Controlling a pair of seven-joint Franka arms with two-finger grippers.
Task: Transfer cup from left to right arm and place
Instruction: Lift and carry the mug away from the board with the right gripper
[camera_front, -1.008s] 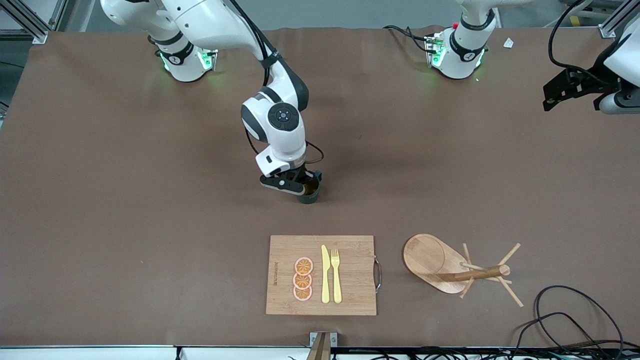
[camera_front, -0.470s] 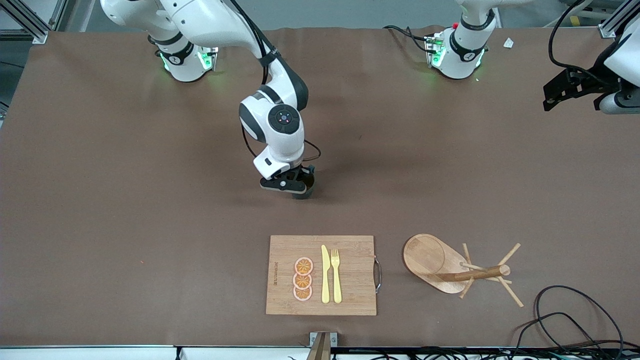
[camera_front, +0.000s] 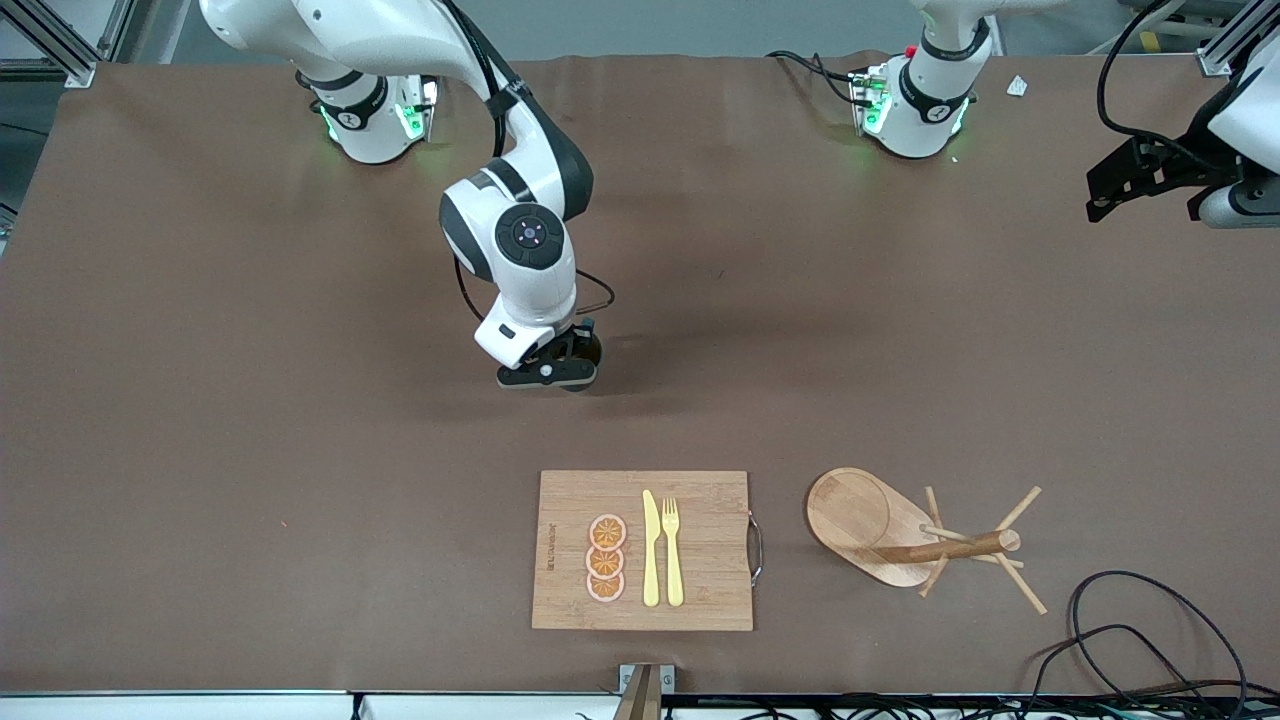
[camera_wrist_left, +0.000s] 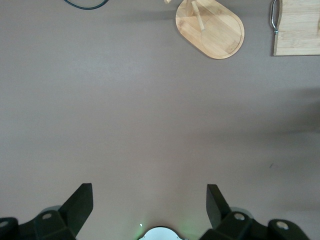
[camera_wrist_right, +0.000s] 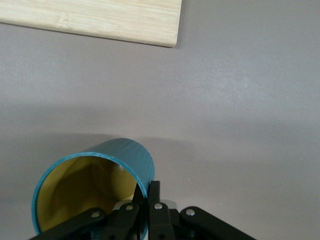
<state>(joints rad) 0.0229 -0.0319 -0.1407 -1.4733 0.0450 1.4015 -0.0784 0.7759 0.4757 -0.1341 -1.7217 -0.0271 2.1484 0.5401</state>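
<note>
The right end effector (camera_front: 562, 372), at centre frame in the front view, is clamping the wall of the cup (camera_wrist_right: 95, 192), one finger inside the yellow interior and one against the teal outside, and is carrying it just above the brown counter (camera_front: 250, 450). In the front view the cup (camera_front: 583, 352) is peeking out from under the wrist as a dark shape. The left end effector (camera_front: 1140, 180), at the upper right edge of that frame, is waiting with jaws spread wide and nothing between them. Judging by this, the pickup is already done; setting the cup down and letting go is what remains.

Lower in the frame, a wooden cutting board (camera_front: 700, 550) is holding three orange slices (camera_front: 606, 558), a yellow knife (camera_front: 650, 548) and a yellow fork (camera_front: 672, 550). Beside it, toward the left arm's end, a wooden peg mug stand (camera_front: 900, 530) is standing. A black cable (camera_front: 1150, 620) is looping at the lower right corner.
</note>
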